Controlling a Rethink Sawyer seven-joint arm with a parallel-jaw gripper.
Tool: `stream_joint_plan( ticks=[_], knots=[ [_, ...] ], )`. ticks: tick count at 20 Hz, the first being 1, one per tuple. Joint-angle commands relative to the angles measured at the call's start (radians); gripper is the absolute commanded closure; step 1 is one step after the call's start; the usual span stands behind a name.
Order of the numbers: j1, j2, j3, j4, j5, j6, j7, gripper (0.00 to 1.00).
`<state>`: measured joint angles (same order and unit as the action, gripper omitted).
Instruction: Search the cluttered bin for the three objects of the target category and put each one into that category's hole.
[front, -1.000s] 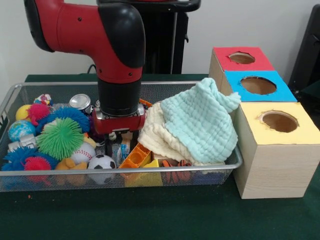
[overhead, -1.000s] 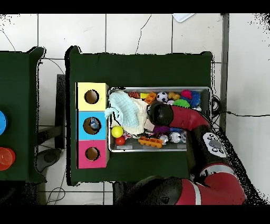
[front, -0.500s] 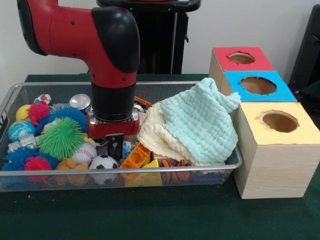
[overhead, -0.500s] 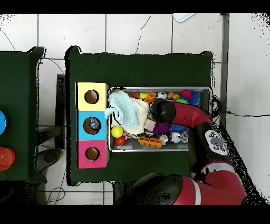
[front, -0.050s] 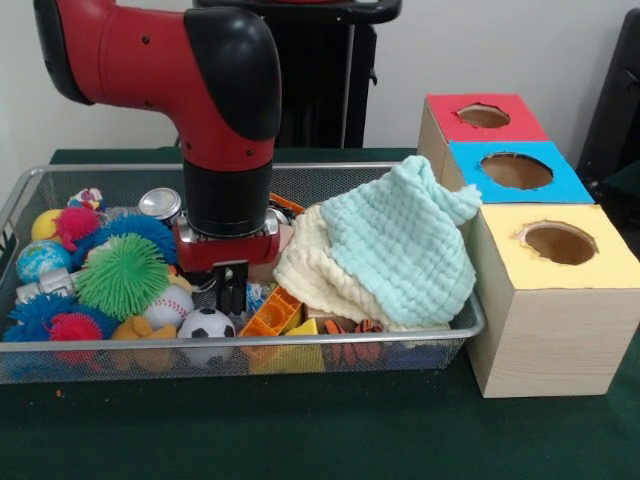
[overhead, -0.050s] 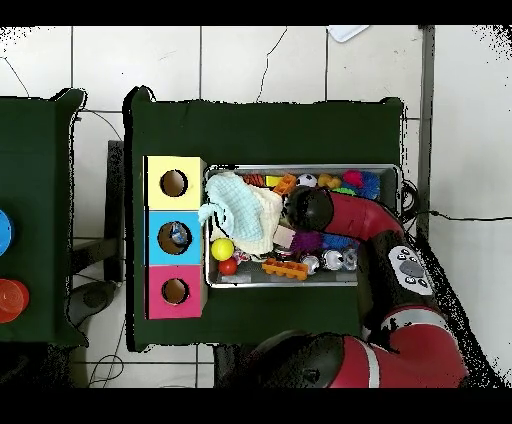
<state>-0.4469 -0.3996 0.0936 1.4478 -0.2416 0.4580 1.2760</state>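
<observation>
My gripper (front, -0.050s: 232, 291) reaches down into the wire mesh bin (front, -0.050s: 330, 343), in the clutter just behind a soccer ball (front, -0.050s: 205, 324) and beside a baseball (front, -0.050s: 168, 305). Its tip is sunk among the toys, so its state is unclear. An orange and yellow brick (front, -0.050s: 272, 312) lies left of it. Three wooden boxes stand beside the bin, with a red hole (front, -0.050s: 484, 116), a blue hole (front, -0.050s: 516, 171) and a yellow hole (front, -0.050s: 559, 243). In the overhead view the arm (overhead, -0.050s: 350, 225) covers the gripper, and something pale lies inside the blue box (overhead, -0.050s: 173, 236).
A mint green cloth (front, -0.050s: 400, 245) over a cream cloth (front, -0.050s: 310, 270) covers the bin's left half. Spiky balls, green (front, -0.050s: 120, 275) and blue (front, -0.050s: 140, 232), a globe ball (front, -0.050s: 42, 260) and a can (front, -0.050s: 160, 205) crowd the right. A yellow ball (overhead, -0.050s: 222, 249) and a red ball (overhead, -0.050s: 228, 266) show overhead.
Over the last second the arm shifted slightly left in the front view and kept the gripper low in the clutter. Since half a second ago it has hardly moved.
</observation>
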Motion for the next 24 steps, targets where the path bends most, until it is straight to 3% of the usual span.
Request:
stream_joint_plan(
  ticks=[1, 3, 5, 11, 12, 16, 24],
  knots=[
    [0.052, -0.231, -0.02, 0.088, 0.061, 0.35, 0.099, 1.0],
    [0.053, -0.272, -0.02, 0.094, 0.074, 0.417, 0.093, 1.0],
    [0.044, -0.28, -0.006, 0.102, 0.08, 0.415, 0.092, 1.0],
    [0.001, -0.253, 0.032, 0.132, 0.065, 0.31, 0.084, 1.0],
    [-0.009, -0.256, 0.039, 0.151, 0.062, 0.291, 0.078, 0.0],
    [-0.047, -0.243, 0.075, 0.2, 0.062, 0.151, 0.082, 0.0],
    [-0.069, -0.139, 0.104, 0.188, 0.039, 0.016, 0.092, 0.0]
  ],
)
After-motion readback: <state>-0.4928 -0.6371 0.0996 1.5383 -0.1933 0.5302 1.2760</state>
